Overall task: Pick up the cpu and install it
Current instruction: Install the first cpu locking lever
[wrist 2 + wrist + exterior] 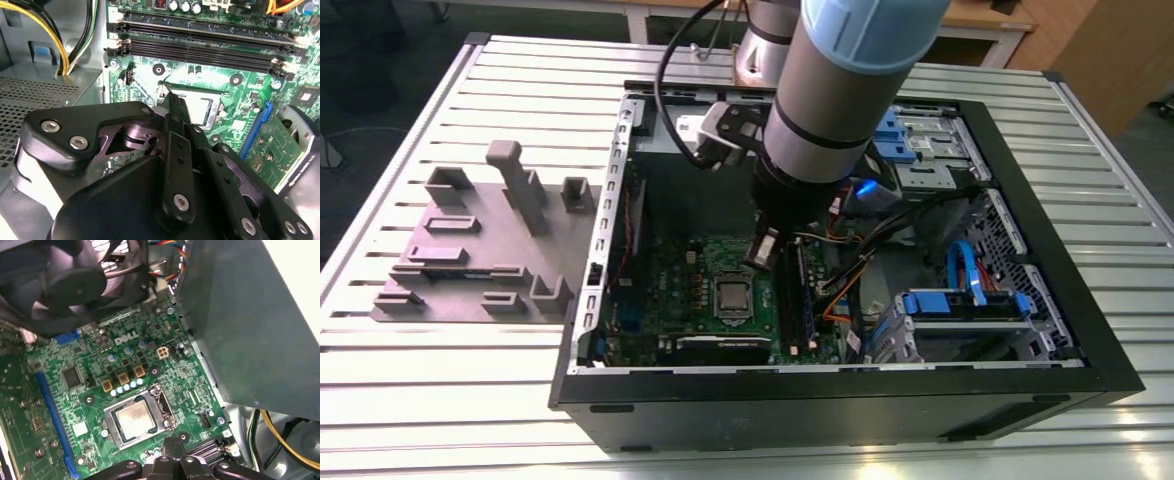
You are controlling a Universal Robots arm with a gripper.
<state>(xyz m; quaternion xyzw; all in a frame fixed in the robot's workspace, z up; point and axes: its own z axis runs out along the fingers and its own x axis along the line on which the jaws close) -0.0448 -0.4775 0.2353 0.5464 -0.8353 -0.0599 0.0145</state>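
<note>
The cpu lies flat in its socket on the motherboard — the gripper hovers just beside the cpu, fingers pinched together, gripping nothing.

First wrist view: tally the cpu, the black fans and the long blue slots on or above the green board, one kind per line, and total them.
cpu: 1
black fan: 1
long blue slot: 1
Total: 3
</note>
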